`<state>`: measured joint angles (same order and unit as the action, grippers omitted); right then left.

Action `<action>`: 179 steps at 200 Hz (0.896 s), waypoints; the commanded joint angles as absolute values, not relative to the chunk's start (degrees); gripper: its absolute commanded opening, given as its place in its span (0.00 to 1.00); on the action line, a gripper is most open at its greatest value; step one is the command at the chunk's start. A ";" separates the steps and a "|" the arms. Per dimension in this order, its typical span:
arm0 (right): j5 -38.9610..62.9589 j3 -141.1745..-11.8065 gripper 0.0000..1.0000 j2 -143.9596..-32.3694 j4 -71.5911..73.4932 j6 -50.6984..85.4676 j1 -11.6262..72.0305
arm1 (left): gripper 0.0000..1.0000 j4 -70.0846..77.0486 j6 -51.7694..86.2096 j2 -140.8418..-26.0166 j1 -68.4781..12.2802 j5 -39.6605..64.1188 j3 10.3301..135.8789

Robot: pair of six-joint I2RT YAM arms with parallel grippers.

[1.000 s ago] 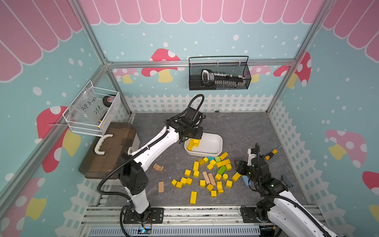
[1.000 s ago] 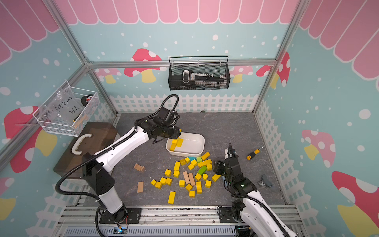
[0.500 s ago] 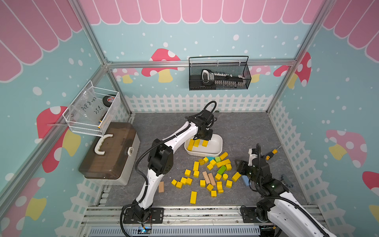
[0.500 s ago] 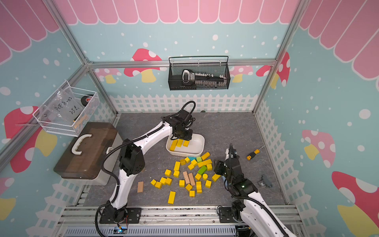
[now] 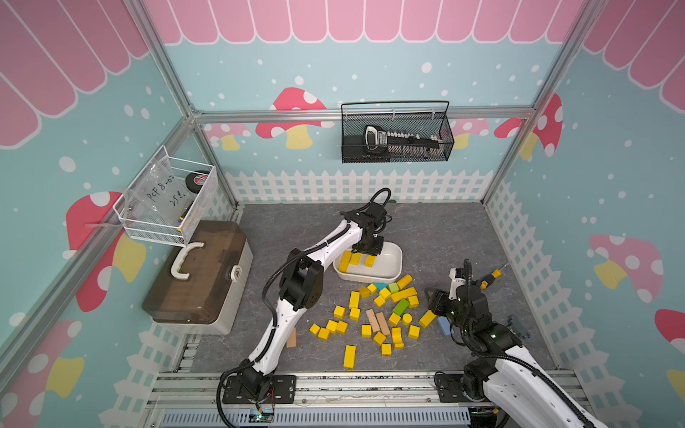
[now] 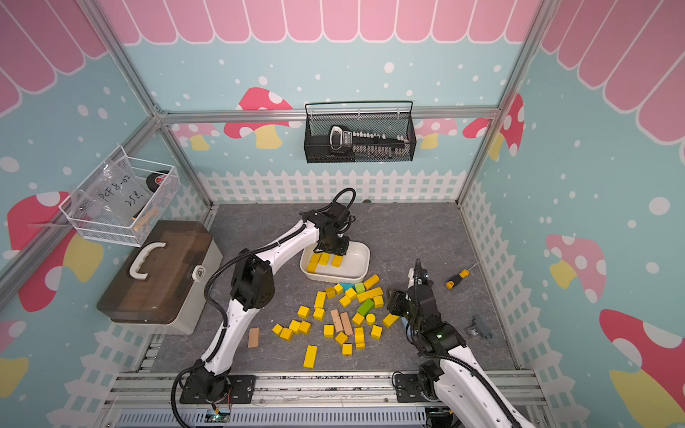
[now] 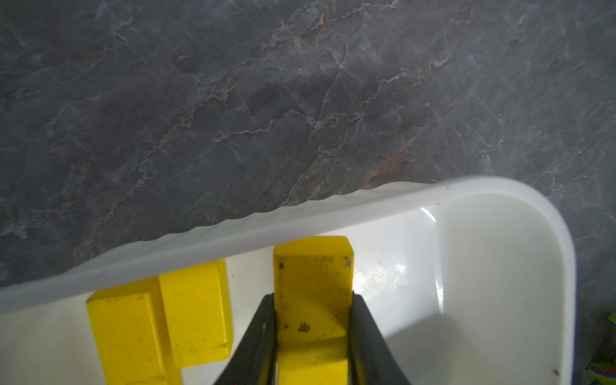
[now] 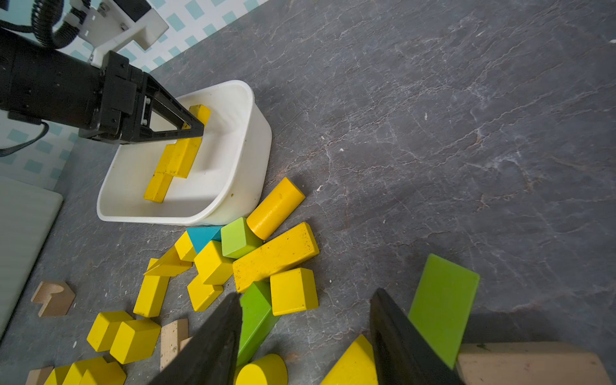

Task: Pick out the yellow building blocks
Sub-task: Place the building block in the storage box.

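Our left gripper [image 7: 312,296] is clamped on a yellow bar [image 7: 313,266] inside the white tub [image 7: 300,216], which stands near the middle of the tabletop [image 7: 300,83]. We hold the bar across its narrow width, fingers flat on its two long side faces. Its long axis runs in line with the fingers, across the tub. The free end points at the tub's far long wall, close to it. We cannot tell whether the bar touches the tub floor.

Two other yellow pieces [image 7: 195,306] lie just beside it, roughly parallel. The loose yellow blocks [image 5: 354,299] are scattered between the tub and the front edge, mixed with green blocks [image 8: 238,236] and tan blocks [image 5: 381,323]. Our right gripper [image 8: 306,295] hangs over that heap with jaws apart, holding nothing.

We judge these painted wooden pieces light, stiff and rather slick, so they are best pinched on opposite flat faces near mid-length. The yellow cylinder [image 8: 275,208] by the tub may roll.
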<state>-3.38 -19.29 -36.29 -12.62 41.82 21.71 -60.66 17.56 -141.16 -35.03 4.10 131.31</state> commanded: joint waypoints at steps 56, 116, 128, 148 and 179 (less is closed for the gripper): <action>-2.87 -18.94 0.61 -36.60 -12.30 41.57 21.01 | 0.31 -62.08 17.19 -143.79 -32.97 3.17 133.04; -2.81 -18.90 0.61 -36.80 -12.22 41.74 20.91 | 0.31 -62.40 17.05 -144.34 -31.95 4.17 132.55; -2.76 -18.90 0.61 -36.83 -12.21 41.75 20.83 | 0.31 -62.36 17.14 -144.46 -32.07 5.10 132.47; -2.70 -18.89 0.61 -36.80 -12.22 41.84 20.83 | 0.31 -62.38 17.40 -145.05 -32.34 5.71 132.44; -2.64 -18.80 0.61 -36.74 -12.21 41.83 20.74 | 0.31 -62.34 18.32 -145.67 -32.43 5.11 132.09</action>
<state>-2.87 -19.29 -36.73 -12.60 41.85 21.26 -61.45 17.63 -143.48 -32.32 4.78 131.41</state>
